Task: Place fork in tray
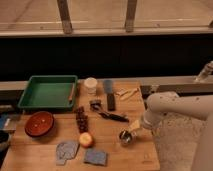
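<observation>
The green tray (30,95) sits at the back left of the wooden table. A small silver-grey metal piece, which looks like the fork (95,104), lies on the table just in front of the white cup (90,84), to the right of the tray. My gripper (126,136) is at the end of the white arm that reaches in from the right. It is low over the table's front right part, to the right of and nearer than the fork and apart from it. I see nothing clearly held in it.
A black-handled utensil (113,116) lies between fork and gripper. A grey-bladed tool (109,92) and pale wooden utensils (127,93) lie at the back right. A red-brown bowl (39,123), grapes (81,119), an apple (86,140) and two grey-blue cloths (66,150) fill the front.
</observation>
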Robot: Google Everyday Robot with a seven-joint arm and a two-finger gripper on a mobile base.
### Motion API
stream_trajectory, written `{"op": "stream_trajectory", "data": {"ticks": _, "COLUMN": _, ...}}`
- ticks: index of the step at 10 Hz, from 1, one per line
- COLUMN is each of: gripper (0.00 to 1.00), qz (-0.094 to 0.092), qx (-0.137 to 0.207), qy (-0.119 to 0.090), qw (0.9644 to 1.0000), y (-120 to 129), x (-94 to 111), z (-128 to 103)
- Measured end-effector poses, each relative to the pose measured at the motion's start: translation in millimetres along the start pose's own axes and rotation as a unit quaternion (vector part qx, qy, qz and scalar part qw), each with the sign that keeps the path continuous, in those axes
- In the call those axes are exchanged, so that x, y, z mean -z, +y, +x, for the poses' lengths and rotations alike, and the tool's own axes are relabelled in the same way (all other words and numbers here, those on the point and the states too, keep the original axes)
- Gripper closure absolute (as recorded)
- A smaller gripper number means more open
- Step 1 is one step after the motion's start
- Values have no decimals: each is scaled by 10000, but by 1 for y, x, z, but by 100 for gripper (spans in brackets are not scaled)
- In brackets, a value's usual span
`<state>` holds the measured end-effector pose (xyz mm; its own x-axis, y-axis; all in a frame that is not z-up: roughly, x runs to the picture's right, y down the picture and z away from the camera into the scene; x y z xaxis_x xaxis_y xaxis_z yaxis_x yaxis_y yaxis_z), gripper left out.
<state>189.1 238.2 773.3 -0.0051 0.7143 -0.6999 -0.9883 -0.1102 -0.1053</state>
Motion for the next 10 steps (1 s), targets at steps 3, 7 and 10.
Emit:
{"op": "stream_trajectory", "data": {"ticks": 3, "gripper": 20, "qz": 5, "qx": 369, "qy": 85, "qw": 9993, "y": 15, "x": -14, "z": -8}}
{"op": "stream_trajectory", "data": {"ticks": 7, "gripper": 20, "qz": 30, "qx": 910, "qy": -177, "qw": 9957, "y": 30, "x": -7, "z": -18}}
{"op": "stream_trajectory", "data": {"ticks": 10, "gripper": 20, "qz": -14, "qx": 999, "qy": -366, "qw": 9943, "y": 33, "x": 6, "z": -22}}
